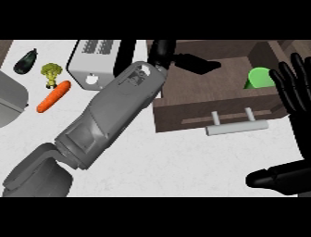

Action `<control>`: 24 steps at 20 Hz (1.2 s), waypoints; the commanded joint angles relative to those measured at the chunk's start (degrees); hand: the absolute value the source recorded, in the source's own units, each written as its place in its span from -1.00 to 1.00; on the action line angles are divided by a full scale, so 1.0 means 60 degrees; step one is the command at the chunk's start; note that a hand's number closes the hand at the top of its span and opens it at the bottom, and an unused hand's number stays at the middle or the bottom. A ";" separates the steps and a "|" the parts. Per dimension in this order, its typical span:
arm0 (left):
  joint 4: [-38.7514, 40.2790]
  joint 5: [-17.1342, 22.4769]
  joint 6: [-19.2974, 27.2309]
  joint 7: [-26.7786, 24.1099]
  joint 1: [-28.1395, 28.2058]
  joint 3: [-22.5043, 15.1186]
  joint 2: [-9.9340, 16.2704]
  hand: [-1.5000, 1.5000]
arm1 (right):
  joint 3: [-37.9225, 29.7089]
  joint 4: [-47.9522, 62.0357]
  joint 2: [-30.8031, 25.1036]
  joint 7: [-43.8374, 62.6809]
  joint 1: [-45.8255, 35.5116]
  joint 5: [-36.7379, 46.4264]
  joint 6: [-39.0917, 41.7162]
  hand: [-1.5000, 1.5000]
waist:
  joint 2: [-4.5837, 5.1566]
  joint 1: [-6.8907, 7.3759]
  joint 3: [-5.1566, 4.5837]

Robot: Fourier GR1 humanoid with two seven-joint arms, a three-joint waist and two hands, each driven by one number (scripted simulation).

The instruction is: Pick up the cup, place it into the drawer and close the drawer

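Green cup (pixel 258 77) sits in the open drawer (pixel 213 118), looking light, rigid, best held round its sides; left hand (pixel 185 58) curled empty above it, right hand (pixel 301 92) spread.

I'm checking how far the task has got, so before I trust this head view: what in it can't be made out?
- Cup: a green shape in the open drawer; the right hand covers its right side, so its pose is unclear.
- Left hand: over the drawer, partly hidden behind its forearm; finger state unclear.
- Drawer's right end: hidden by the right hand.
- Grey appliance: cut off by the left edge.
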 commanded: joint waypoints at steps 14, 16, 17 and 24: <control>-0.1765 0.1666 -0.0605 -0.0878 0.0394 0.1195 0.0013 -1.00 | -0.0556 -0.0658 -0.0559 0.0794 0.0266 -0.1368 0.0505 1.00 | -0.0270 0.1002 -0.0016; -0.2264 0.1566 -0.0630 -0.0814 0.0847 0.1226 0.0520 -1.00 | -0.0398 -0.0940 -0.0691 0.0899 0.0439 -0.1224 0.0660 1.00 | -0.0300 0.1096 -0.0019; -0.2427 0.1738 -0.0845 -0.0847 0.1000 0.1409 0.0761 -1.00 | -0.0341 -0.1182 -0.0961 0.0769 0.0944 -0.1360 0.1264 1.00 | -0.0313 0.1084 -0.0019; -0.4814 0.1800 -0.0478 -0.0395 0.3166 0.1520 0.1860 -1.00 | -0.0206 -0.0732 -0.1575 0.0042 0.1247 0.0319 0.1892 1.00 | -0.0348 0.1345 -0.0018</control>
